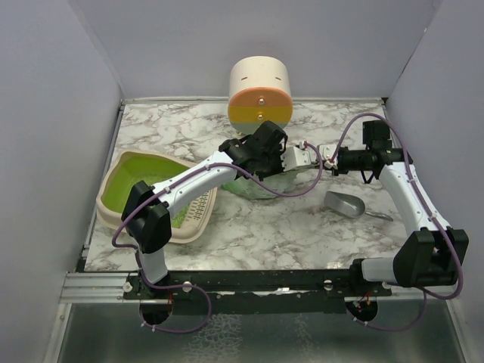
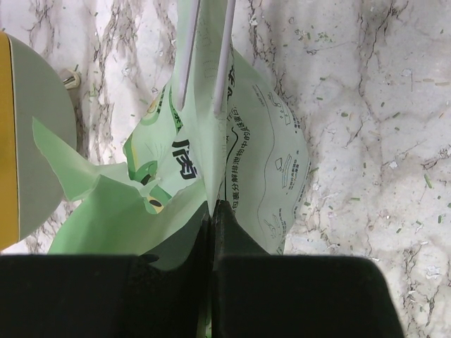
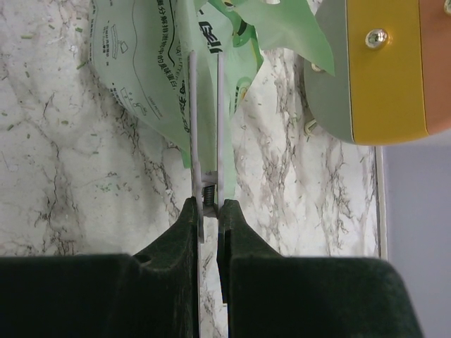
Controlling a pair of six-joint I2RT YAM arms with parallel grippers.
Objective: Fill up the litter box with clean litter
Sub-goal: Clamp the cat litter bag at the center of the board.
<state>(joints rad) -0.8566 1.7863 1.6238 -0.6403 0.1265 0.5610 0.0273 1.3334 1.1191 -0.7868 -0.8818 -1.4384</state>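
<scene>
Currently find the left gripper pinched fully shut on a fold of the mint-green litter bag, near mid-table. Find the right gripper narrowed almost to nothing, clamping the base of a pale two-bladed tool, with blades straddling the bag's edge. Note the litter box flat on the marble table at far left, right beside the bag, lime-green inside facing up.

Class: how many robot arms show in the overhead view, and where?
2. The left arm reaches over the tray's edge to pinch the green bag; the right arm extends past the scoop, holding a pale tool at that bag. None seem hidden.
</scene>
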